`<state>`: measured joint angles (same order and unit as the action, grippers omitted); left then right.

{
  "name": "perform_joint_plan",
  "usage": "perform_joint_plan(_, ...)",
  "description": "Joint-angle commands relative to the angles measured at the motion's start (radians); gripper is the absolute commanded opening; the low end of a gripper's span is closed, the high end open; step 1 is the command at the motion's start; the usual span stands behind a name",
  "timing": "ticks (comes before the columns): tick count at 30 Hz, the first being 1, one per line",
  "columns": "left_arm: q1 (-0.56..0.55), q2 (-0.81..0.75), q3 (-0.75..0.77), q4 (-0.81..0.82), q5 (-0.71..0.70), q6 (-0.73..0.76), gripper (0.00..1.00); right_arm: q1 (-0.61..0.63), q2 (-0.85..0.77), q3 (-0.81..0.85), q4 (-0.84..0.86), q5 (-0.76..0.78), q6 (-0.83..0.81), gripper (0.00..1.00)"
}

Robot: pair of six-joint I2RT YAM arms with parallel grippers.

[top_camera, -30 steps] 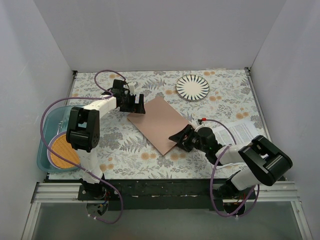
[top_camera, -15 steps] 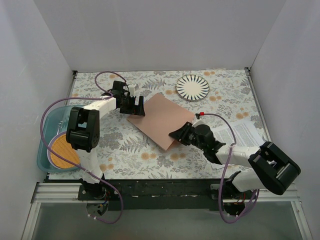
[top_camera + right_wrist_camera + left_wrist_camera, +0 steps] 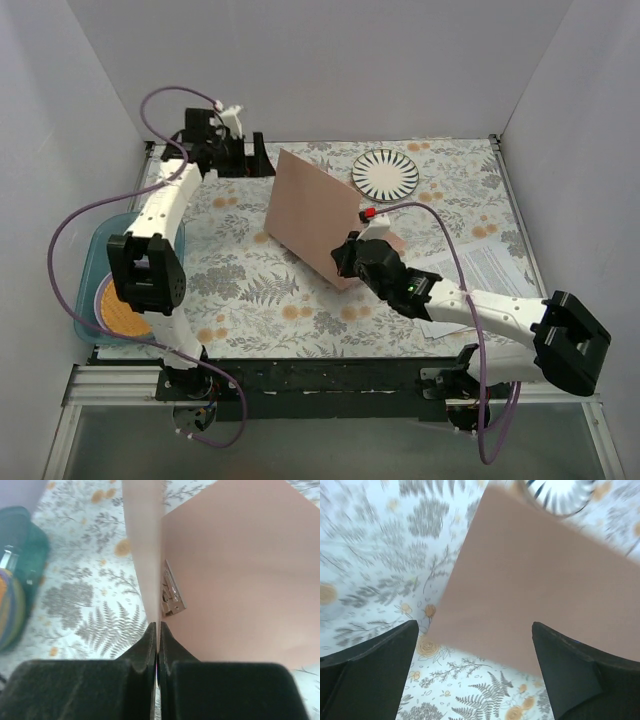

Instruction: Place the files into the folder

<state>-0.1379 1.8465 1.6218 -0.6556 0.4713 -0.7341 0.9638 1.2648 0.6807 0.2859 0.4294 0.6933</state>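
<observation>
The brown folder (image 3: 312, 215) lies mid-table with its top cover raised steeply on edge. My right gripper (image 3: 345, 262) is shut on the near edge of that cover (image 3: 145, 545). The lower flap (image 3: 240, 580) lies flat, with the silver fastener (image 3: 170, 592) showing at the spine. The files (image 3: 490, 268), white printed sheets, lie on the table to the right, partly under my right arm. My left gripper (image 3: 262, 158) hangs open at the back left, apart from the folder (image 3: 545, 590). Nothing sits between the left gripper's (image 3: 475, 627) fingers.
A round striped plate (image 3: 385, 174) sits at the back right, just beyond the folder. A teal tray (image 3: 95, 290) holding an orange disc stands at the left edge. White walls close in the back and sides of the floral tablecloth.
My right gripper closed on the folder's cover edge and swung it up from flat to steeply raised. The left arm pulled back from the folder to the back left corner.
</observation>
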Motion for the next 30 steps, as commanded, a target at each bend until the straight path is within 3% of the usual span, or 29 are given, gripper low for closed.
perform_joint_plan(1, 0.121, -0.158, 0.231, -0.18, 0.127, -0.042, 0.98, 0.11, -0.038, 0.08, -0.204, 0.351, -0.159, 0.01)
perform_joint_plan(3, 0.183, -0.167, 0.259, -0.238, 0.156, -0.03, 0.98, 0.189, -0.033, 0.123, -0.258, 0.443, -0.214, 0.01)
perform_joint_plan(7, 0.204, -0.211, 0.224, -0.294, 0.171, 0.005, 0.98, 0.301, 0.021, 0.192, -0.324, 0.557, -0.29, 0.01)
perform_joint_plan(11, 0.204, -0.282, 0.097, -0.276, 0.178, 0.009, 0.98, 0.444, 0.202, 0.307, -0.396, 0.682, -0.36, 0.01)
perform_joint_plan(14, 0.204, -0.316, 0.064, -0.285, 0.187, 0.015, 0.98, 0.553, 0.384, 0.471, -0.588, 0.802, -0.315, 0.01)
perform_joint_plan(18, 0.208, -0.352, 0.024, -0.302, 0.176, 0.028, 0.98, 0.633, 0.565, 0.651, -0.835, 0.832, -0.203, 0.01)
perform_joint_plan(23, 0.21, -0.397, -0.003, -0.314, 0.167, 0.047, 0.98, 0.647, 0.625, 0.68, -0.808, 0.763, -0.221, 0.01)
perform_joint_plan(26, 0.208, -0.412, -0.031, -0.306, 0.165, 0.048, 0.98, 0.645, 0.633, 0.674, -0.731, 0.717, -0.297, 0.24)
perform_joint_plan(27, 0.208, -0.418, -0.039, -0.302, 0.165, 0.048, 0.98, 0.645, 0.639, 0.675, -0.691, 0.7, -0.32, 0.39)
perform_joint_plan(30, 0.21, -0.425, -0.063, -0.289, 0.162, 0.042, 0.98, 0.644, 0.663, 0.675, -0.613, 0.617, -0.385, 0.57)
